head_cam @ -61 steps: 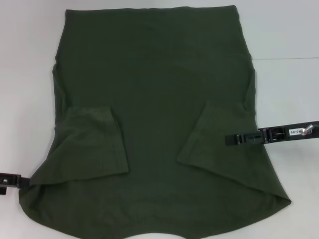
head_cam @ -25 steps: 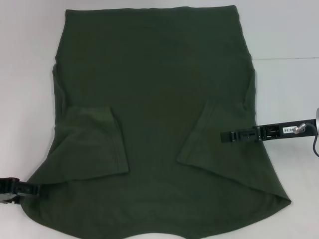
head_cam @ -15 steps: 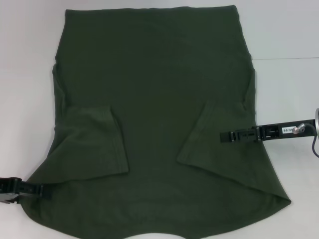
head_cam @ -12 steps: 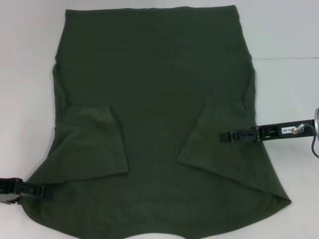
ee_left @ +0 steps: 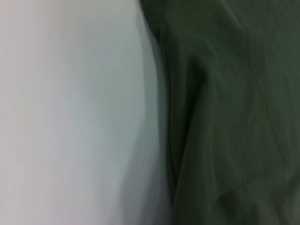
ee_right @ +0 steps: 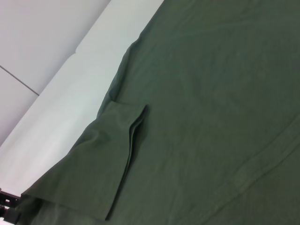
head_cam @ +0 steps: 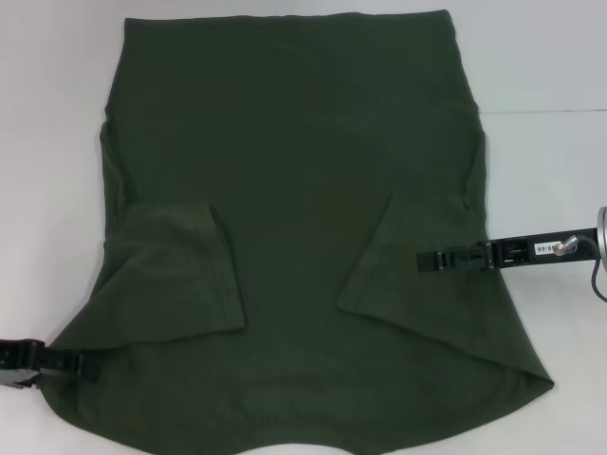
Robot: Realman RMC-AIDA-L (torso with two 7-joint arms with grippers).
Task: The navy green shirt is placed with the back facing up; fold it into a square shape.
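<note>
The navy green shirt [head_cam: 294, 190] lies flat with its plain back up and fills most of the head view. Both sleeves are folded inward onto the body, the left sleeve [head_cam: 175, 270] and the right sleeve [head_cam: 408, 256]. My left gripper [head_cam: 90, 363] lies low at the shirt's near-left corner, its tip over the cloth edge. The left wrist view shows only that shirt edge [ee_left: 225, 117] against the table. My right gripper [head_cam: 425, 260] reaches in from the right, above the folded right sleeve. The right wrist view looks across the shirt [ee_right: 211, 93] to the left sleeve [ee_right: 103, 159] and the left gripper [ee_right: 9, 206].
The white table [head_cam: 47, 142] shows as bare strips to the left, right and far side of the shirt. A seam line [head_cam: 541, 111] crosses the table on the right. The shirt's near edge runs to the bottom of the head view.
The left gripper has slid rightward, from beside the shirt's near-left corner onto its edge. The right gripper has crept slightly left over the folded right sleeve. The shirt has not moved.
</note>
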